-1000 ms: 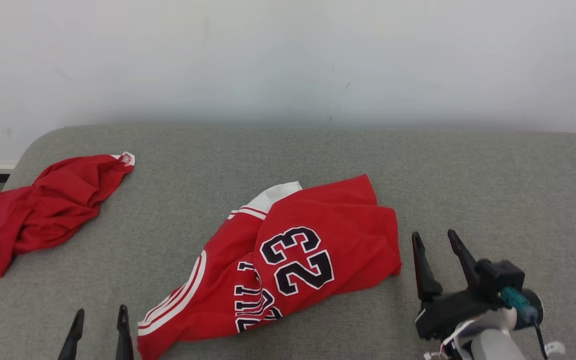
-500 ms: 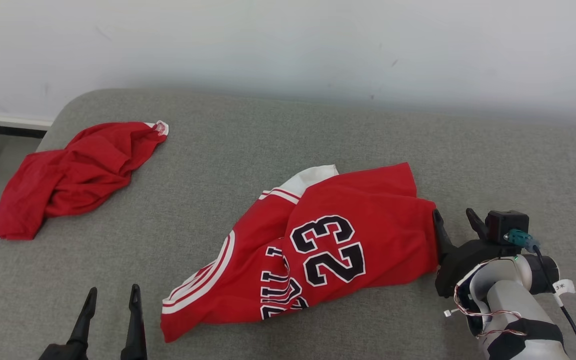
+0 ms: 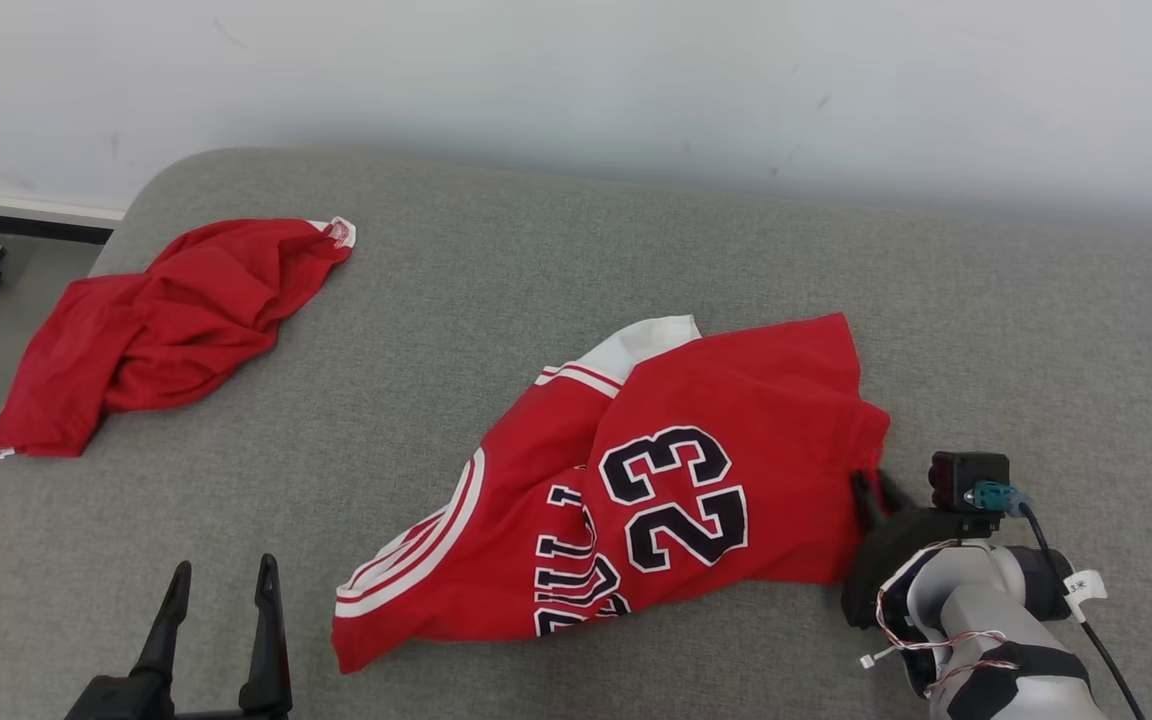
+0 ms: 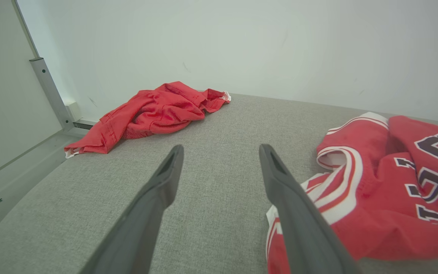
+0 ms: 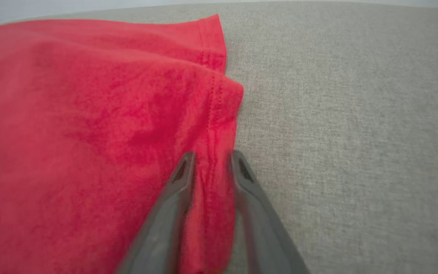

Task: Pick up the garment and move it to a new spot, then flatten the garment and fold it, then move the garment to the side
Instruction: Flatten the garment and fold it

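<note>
Narrowing onto the jersey (image 3: 676, 490) hem for pick-up: right claw (image 5: 211, 156) (whether clamped, cannot tell); left claw (image 3: 223, 566) apart.

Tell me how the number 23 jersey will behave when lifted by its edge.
Probably floppy: the jersey lies in soft folds, so it should drape. Likely light, thin cloth. The right gripper straddles only its edge; the rest may drag.

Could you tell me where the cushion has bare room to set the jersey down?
Bare cushion lies right of the jersey, and between it and the crumpled red garment. Crowded: the near edge, by the right gripper at the jersey's hem and the left gripper.
</note>
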You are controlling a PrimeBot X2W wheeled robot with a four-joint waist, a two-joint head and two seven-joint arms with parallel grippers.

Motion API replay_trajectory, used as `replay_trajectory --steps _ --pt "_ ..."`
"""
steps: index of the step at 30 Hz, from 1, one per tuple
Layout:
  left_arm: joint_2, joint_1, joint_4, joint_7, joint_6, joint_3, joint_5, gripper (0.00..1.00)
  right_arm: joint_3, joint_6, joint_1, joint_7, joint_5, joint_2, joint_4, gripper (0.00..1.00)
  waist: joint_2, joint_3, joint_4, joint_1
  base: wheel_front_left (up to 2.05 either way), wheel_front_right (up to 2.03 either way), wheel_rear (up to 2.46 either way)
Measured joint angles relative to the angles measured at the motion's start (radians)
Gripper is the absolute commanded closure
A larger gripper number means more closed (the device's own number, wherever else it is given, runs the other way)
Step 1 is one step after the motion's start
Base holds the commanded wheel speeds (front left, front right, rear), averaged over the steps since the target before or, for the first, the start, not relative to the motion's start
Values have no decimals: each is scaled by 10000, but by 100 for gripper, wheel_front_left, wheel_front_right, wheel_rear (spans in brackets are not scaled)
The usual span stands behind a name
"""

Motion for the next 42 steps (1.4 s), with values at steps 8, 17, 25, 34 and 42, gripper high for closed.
replay_trajectory --steps 8,17,25,34,42 --pt "-92 32 2 0 -23 207 90 0 111 0 -91 -727 351 -656 36 100 0 -73 -335 0 0 0 0" --pt "-203 195 -23 0 -59 405 169 0 -65 0 500 -905 704 -1960 -1248 100 0 -311 -1008 0 0 0 0" --pt "-303 319 -36 0 -98 458 184 0 -1246 0 1344 -909 830 -3172 -2499 100 0 -449 -1507 0 0 0 0" --pt "-376 419 36 0 -113 522 190 0 -1850 0 2146 123 219 -2638 -4784 100 -1 -643 -1580 -2 0 0 0" --pt "-426 382 94 0 -182 343 186 0 -1204 0 1802 1239 -119 -1592 -6450 100 0 -652 -1257 -1 0 0 0"
